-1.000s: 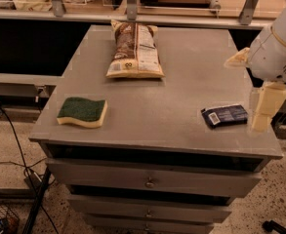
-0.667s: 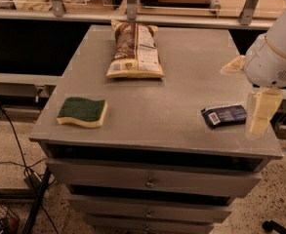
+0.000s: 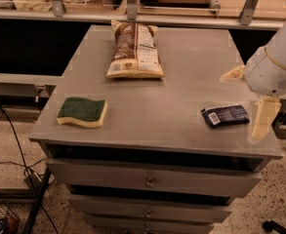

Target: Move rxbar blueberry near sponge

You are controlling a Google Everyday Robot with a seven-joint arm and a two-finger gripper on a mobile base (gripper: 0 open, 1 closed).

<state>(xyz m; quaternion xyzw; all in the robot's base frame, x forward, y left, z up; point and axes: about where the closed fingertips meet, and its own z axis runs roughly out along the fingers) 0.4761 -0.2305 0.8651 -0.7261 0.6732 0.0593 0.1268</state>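
Looks like pre-grasp: gripper (image 3: 248, 97) hovers at table's (image 3: 181, 96) 4 o'clock, fingers wide apart, empty, just beside bar (image 3: 225, 115); next needs descent, clamp, carry to sponge (image 3: 82, 112) at 8 o'clock.

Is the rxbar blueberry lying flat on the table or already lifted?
Lying flat: the rxbar blueberry rests on the tabletop near its front edge; the open gripper is beside it, not gripping it.

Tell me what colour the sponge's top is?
The sponge is dark green on top, camera view; the end effector hangs by the rxbar blueberry.
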